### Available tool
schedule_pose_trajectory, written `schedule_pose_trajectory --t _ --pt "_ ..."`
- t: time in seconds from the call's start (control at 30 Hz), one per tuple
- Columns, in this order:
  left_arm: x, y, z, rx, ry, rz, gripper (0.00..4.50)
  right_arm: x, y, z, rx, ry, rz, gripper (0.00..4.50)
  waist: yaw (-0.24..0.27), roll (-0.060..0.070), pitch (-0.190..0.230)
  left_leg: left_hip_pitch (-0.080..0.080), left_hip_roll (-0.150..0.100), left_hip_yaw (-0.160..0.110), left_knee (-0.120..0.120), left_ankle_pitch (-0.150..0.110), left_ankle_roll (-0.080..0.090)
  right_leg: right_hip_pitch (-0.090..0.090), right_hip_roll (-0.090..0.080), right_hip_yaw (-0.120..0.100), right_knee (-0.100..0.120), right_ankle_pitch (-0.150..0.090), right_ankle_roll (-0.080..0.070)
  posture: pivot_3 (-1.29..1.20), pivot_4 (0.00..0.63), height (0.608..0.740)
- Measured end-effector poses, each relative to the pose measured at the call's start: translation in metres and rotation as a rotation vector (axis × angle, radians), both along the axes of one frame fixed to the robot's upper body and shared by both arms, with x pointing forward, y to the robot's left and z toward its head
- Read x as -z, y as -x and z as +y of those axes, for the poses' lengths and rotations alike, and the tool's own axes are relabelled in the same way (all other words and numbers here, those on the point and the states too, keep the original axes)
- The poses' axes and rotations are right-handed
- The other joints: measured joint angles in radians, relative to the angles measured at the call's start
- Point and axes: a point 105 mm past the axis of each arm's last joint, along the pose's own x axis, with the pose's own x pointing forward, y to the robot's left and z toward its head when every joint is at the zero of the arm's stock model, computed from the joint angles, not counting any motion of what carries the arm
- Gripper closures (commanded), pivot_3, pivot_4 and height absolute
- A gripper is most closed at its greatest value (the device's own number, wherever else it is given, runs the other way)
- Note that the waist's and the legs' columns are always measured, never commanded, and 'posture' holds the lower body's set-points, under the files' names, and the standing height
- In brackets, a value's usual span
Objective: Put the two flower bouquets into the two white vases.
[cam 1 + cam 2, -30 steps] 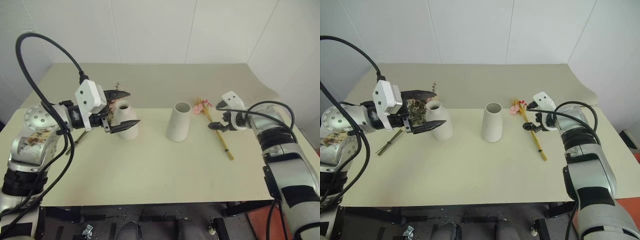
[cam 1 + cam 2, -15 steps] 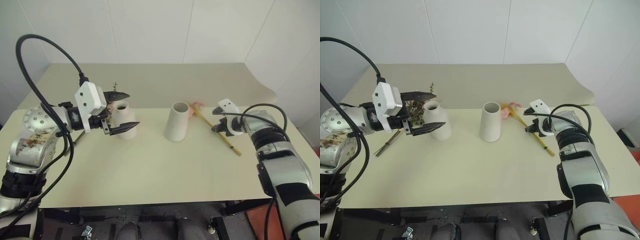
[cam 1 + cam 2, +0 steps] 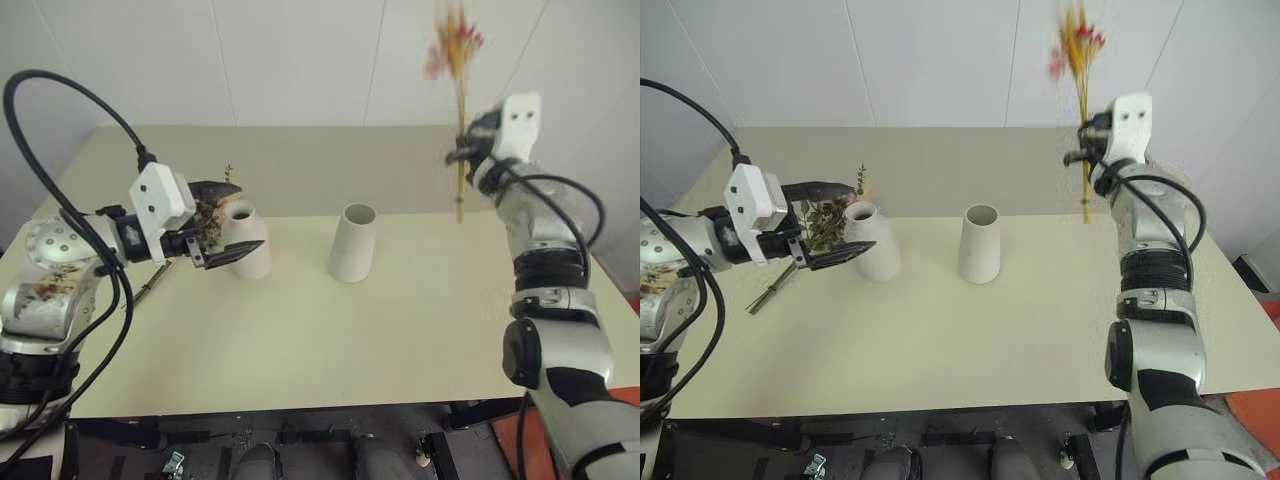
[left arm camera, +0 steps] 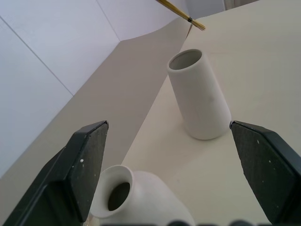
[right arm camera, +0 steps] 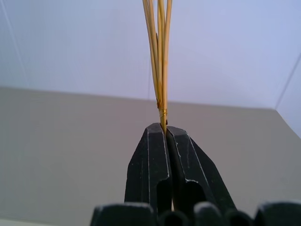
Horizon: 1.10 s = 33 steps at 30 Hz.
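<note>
Right gripper (image 5: 164, 134): fingers clamped on the yellow sprig (image 3: 460, 120), gripping low on the stems, above the cut ends. Sprig hangs near-vertical, long axis up-down, blossoms on top, stem ends pointing down, held high over the table's (image 3: 330, 340) right side.

Key relation: cone vase (image 3: 353, 243) sits below and to the left of the stem ends, mouth open and upright. Sprig axis roughly lines up with the vase axis already, so my read is the next move is mostly a shift left and then down, no big re-tilt needed. Both grippers are about equally near to the cone vase.

Left gripper (image 4: 174, 165): fingers wide apart, holding nothing, either side of the bottle vase (image 3: 248, 240), not touching as far as I can tell. Greenery of the bushy bunch (image 3: 825, 215) shows just beside that vase; whether it's in the neck or behind it, can't tell.

No brands, labels or readable text anywhere.
</note>
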Motion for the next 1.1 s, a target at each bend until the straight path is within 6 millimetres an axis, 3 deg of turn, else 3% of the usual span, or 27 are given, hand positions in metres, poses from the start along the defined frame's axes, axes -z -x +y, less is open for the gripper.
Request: schedule_pose_trajectory --t 0.17,0.37,0.73,0.87,1.1 --pt "0.001 -0.002 0.013 -0.044 -0.002 0.011 0.00 -0.020 0.037 0.043 -0.238 -0.156 -0.172 4.47 0.004 0.000 0.000 0.000 0.000 0.000 0.000 0.000 0.000 0.000 0.000 0.000 0.001 0.000 0.000 0.00 0.150 0.740" --pt "0.002 0.000 0.021 -0.074 -0.007 0.015 0.00 0.006 0.047 0.082 -0.347 -0.142 -0.131 4.47 0.006 0.001 0.000 0.000 0.000 0.000 0.000 0.000 0.000 0.000 0.000 0.000 0.001 0.000 0.000 0.00 0.150 0.740" --pt "0.005 0.004 0.026 -0.106 -0.013 0.020 0.00 0.023 0.047 0.096 -0.380 -0.134 -0.124 4.47 0.006 0.001 0.000 0.001 0.000 0.000 0.000 0.000 0.000 -0.001 0.000 0.000 0.000 0.000 0.000 0.00 0.150 0.740" --pt "0.004 0.004 0.026 -0.108 -0.012 0.019 0.00 0.036 0.047 0.097 -0.407 -0.124 -0.105 3.45 0.005 0.001 0.000 0.000 0.000 0.000 0.000 0.000 0.000 -0.001 0.000 0.000 0.000 0.000 0.000 0.00 0.150 0.740" --pt "0.004 0.005 0.027 -0.113 -0.011 0.019 0.00 0.058 0.062 0.100 -0.468 -0.098 -0.099 1.02 0.006 0.001 0.000 0.000 0.000 0.000 0.000 0.000 0.000 -0.001 0.000 0.000 0.000 0.000 0.000 0.00 0.150 0.740"
